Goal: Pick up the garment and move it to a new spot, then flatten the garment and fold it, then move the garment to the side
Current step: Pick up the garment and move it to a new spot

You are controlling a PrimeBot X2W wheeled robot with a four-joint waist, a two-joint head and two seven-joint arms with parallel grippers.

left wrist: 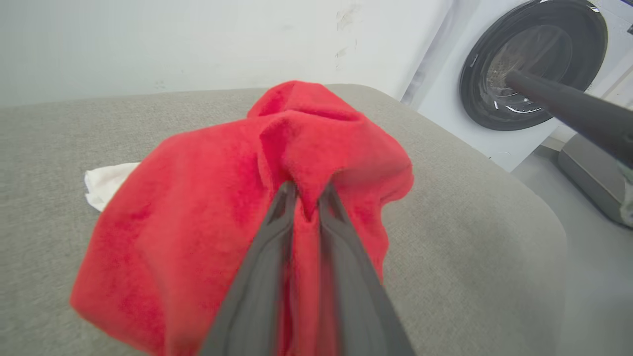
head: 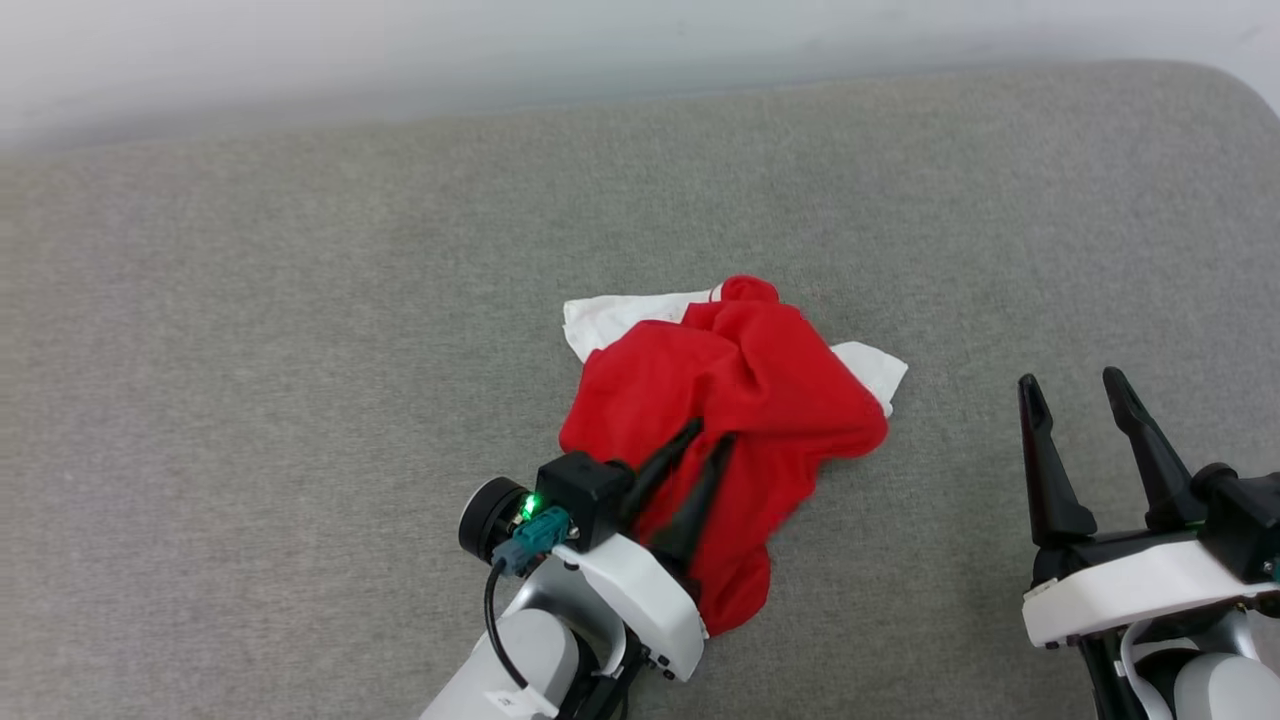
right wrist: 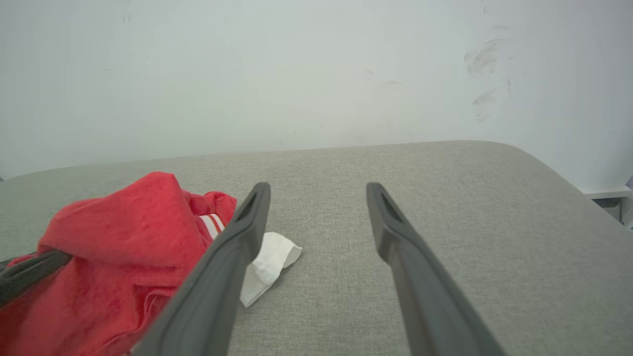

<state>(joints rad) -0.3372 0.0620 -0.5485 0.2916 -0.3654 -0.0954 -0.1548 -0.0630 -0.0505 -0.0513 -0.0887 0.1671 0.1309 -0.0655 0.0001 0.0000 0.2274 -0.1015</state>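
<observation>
The garment (head: pixel 740 390) lies in a crumpled red heap on the grey padded surface (head: pixel 300 350), with white sleeve parts poking out at its far left and right. My left gripper (head: pixel 712 434) reaches into the heap from the near side. In the left wrist view its fingers (left wrist: pixel 277 227) stand nearly together, with a fold of the red garment (left wrist: pixel 198 198) pinched between the tips. My right gripper (head: pixel 1072 385) hovers open to the right of the heap, holding nothing. The right wrist view has the garment (right wrist: pixel 113 237) to the left of the open right gripper (right wrist: pixel 316 190).
A pale wall runs behind the padded surface's far edge. In the left wrist view a white washing machine (left wrist: pixel 534 64) with a dark round door stands beyond the surface's rounded right corner. Bare grey surface spreads left, right and behind the heap.
</observation>
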